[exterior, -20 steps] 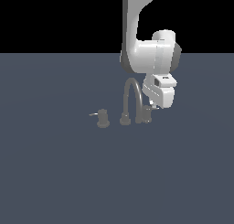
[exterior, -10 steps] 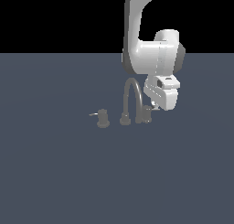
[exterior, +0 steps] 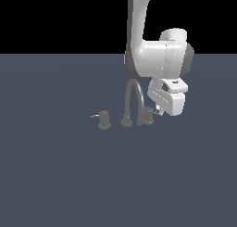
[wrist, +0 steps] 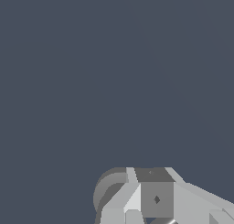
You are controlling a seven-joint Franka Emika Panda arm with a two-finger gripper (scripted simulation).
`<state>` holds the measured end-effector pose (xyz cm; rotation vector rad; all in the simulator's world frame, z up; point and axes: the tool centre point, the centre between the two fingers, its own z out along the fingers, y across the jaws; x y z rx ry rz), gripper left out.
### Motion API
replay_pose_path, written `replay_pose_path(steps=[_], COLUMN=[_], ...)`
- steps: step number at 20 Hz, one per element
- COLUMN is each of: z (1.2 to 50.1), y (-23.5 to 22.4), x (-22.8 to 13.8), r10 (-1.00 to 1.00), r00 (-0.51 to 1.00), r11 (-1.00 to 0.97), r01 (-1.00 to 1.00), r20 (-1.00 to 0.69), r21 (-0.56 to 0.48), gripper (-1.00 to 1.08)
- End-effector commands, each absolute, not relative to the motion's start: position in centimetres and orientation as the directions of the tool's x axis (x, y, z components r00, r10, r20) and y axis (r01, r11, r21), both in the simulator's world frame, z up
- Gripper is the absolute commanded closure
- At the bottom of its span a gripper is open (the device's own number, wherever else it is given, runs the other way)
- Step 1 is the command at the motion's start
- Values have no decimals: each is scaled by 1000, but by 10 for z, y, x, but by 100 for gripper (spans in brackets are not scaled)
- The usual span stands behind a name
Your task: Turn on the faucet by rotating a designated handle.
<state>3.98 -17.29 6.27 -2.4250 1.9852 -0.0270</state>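
The dull-grey faucet [exterior: 134, 102] stands on the floor in the exterior view, with a tall arched spout. A twin knob [exterior: 104, 120] with a left-pointing lever sits to its left. The handle [exterior: 148, 116], a short grey knob, stands just right of the spout; its lever is hidden behind my white hand. My gripper [exterior: 158, 112] is down beside this knob on its right. In the wrist view the grey round knob [wrist: 109, 191] lies right against my fingers [wrist: 156, 199]. I cannot tell how wide the jaws stand.
A flat dark grey floor [exterior: 69, 175] spreads all around the faucet. My white arm [exterior: 157, 59] rises above and behind the spout. Nothing else shows.
My hand has shifted slightly down and toward the exterior view's right, farther from the right knob. The faucet parts look unmoved.
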Motion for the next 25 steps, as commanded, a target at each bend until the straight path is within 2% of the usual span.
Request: replay_pose_path(steps=[1,14,16,25], z=[63,63,64,63], y=[-173,-144,-162,-105], x=[40,3,5,6], r10=[-980,-981,-985,-981], r00=[197,193,171,193], r11=[-197,-193,-171,-193], r01=[-980,-981,-985,-981], r20=[8,0,11,0], r21=[-18,-1,-6,0], gripper=[108,108,108,108])
